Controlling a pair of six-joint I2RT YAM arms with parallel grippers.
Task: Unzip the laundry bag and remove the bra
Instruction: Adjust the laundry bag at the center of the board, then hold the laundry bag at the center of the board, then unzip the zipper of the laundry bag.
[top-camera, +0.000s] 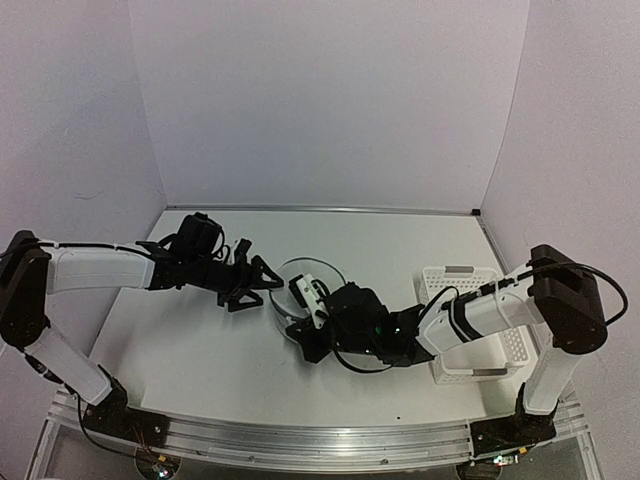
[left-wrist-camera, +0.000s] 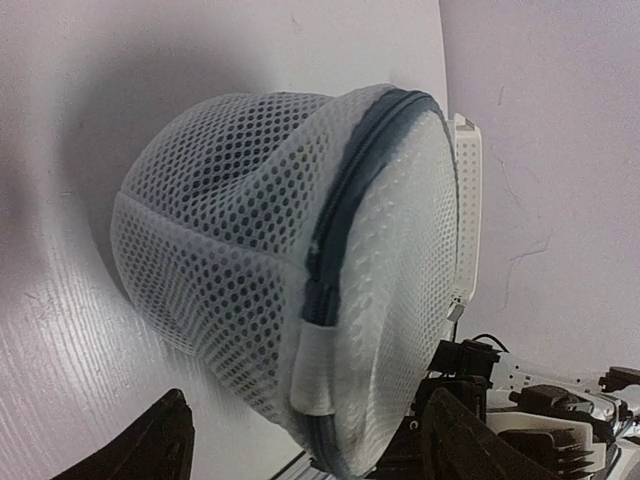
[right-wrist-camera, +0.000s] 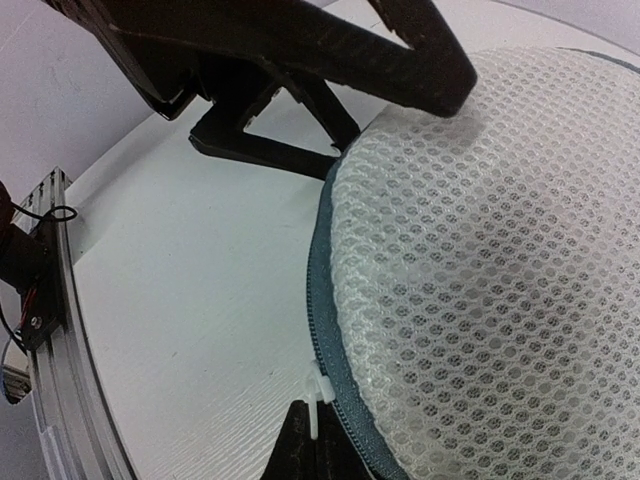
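Observation:
The laundry bag (top-camera: 314, 274) is a white mesh cylinder standing upright in the middle of the table. In the left wrist view the bag (left-wrist-camera: 240, 230) fills the frame, with its grey zipper (left-wrist-camera: 345, 200) running round the lid edge. My left gripper (top-camera: 262, 283) is open, its tips (left-wrist-camera: 308, 405) on either side of the bag's near end. My right gripper (top-camera: 306, 312) is shut, its tip (right-wrist-camera: 322, 412) on the white zipper pull (right-wrist-camera: 320, 392) beside the mesh lid (right-wrist-camera: 480, 280). The bra does not show clearly; it is hidden inside the bag.
A white perforated plastic basket (top-camera: 470, 325) stands right of the bag, under the right forearm; its edge also shows in the left wrist view (left-wrist-camera: 468, 200). The left gripper's black fingers (right-wrist-camera: 300, 50) cross the top of the right wrist view. The table's metal front rail (right-wrist-camera: 50, 330) lies at the left.

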